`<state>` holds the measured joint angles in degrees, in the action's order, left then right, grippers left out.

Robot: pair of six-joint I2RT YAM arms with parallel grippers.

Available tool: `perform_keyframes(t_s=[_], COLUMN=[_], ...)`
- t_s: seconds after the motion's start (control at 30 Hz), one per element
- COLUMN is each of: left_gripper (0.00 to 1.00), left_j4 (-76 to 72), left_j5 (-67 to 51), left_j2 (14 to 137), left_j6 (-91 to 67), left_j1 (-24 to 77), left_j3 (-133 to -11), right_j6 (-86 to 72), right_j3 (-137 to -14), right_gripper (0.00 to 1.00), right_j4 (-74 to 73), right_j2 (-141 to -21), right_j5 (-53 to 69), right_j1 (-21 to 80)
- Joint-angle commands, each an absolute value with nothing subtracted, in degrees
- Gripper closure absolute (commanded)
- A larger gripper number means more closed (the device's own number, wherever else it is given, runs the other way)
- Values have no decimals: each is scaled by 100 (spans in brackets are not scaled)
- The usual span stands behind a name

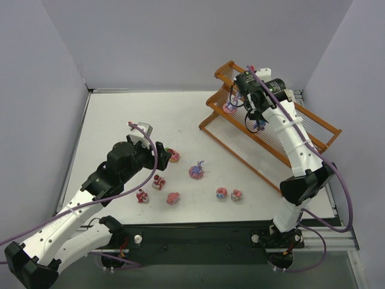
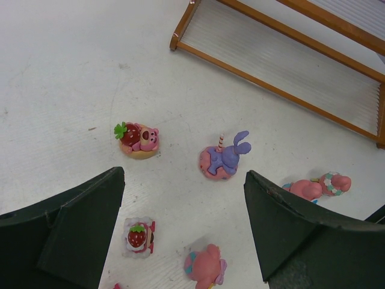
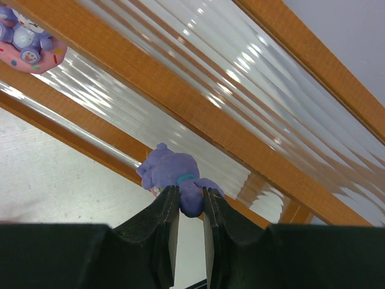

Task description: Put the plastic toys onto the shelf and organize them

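The shelf (image 1: 272,133) stands at the back right, its lower tiers showing in the left wrist view (image 2: 283,63). My right gripper (image 3: 187,195) is shut on a purple figurine (image 3: 176,171) and holds it over the shelf's rods (image 3: 180,90), above the middle tier (image 1: 260,123). A pink-based toy (image 1: 229,108) (image 3: 24,41) sits on the shelf's left end. My left gripper (image 2: 183,174) hangs open over the table (image 1: 161,158). Below it lie a strawberry bear (image 2: 139,139), a purple bunny on a pink base (image 2: 224,159), a strawberry cake toy (image 2: 139,236) and a pink figure (image 2: 206,265).
Several more toys lie on the white table: a red one (image 1: 142,195) and a pair (image 1: 228,194) nearer the front edge, the pair also showing past my left gripper's right finger (image 2: 319,186). Grey walls close in the table on three sides.
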<state>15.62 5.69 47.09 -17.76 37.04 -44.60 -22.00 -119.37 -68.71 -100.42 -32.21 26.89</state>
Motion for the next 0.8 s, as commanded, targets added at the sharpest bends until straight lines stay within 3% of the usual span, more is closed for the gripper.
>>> perform_keyframes(t_s=[0.0, 0.77], left_gripper=[9, 9], left_j4=[1441, 1643], left_j5=[624, 580], left_j2=[4614, 4623], left_j6=[-1731, -1600], left_j1=[3727, 3727], left_j3=[-4535, -4623], right_j6=[-2390, -3691], right_j3=[-11980, -11004], right_gripper=[100, 100], right_j4=[-7146, -6407], right_j2=[-10055, -10037], right_j5=[-3665, -4210], right_j1=[2610, 2602])
